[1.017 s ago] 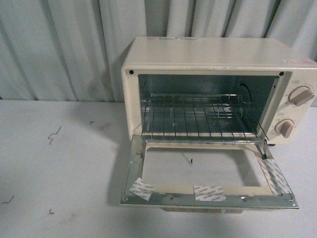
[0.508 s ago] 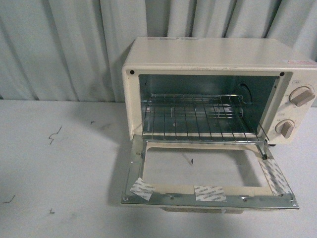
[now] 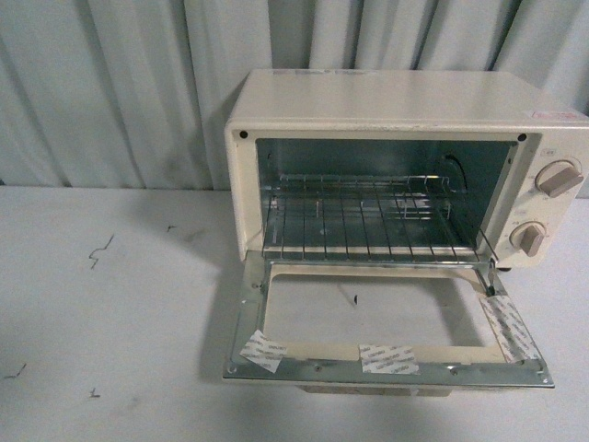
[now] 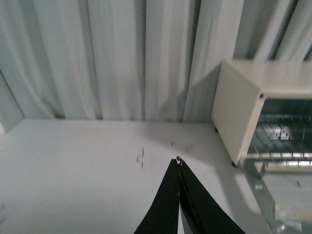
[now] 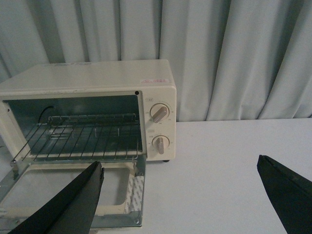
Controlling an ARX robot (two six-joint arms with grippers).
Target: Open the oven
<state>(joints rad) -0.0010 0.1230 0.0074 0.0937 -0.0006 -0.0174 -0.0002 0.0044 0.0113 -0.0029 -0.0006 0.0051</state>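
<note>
- Oven (image 3: 405,166) is seen right of centre in the front view, on the pale counter (image 3: 110,313), backed by a grey curtain (image 3: 120,83).
- Door (image 3: 386,327) is dropped fully, lying roughly flat toward the lower edge of the frame; glass pane is framed in metal with three tape patches (image 3: 388,359) along its near and right rim.
- Cavity is exposed: wire rack (image 3: 368,221) is visible inside, nothing is seen on it.
- Two beige knobs (image 3: 543,207) are at the right edge of the frame.
- Left pincer (image 4: 179,168): fingers are pressed together, nothing pinched; it is held over bare counter, well apart from the oven, which sits at the right of that view.
- Right pincer (image 5: 180,192): fingers are spread wide, nothing between them; it is held in front of the oven, clear of door and handle.
- No arm is seen in the front view.
- Judgement: task is taken as done, as the door is fully open. Nothing is left except perhaps parking the arms.
</note>
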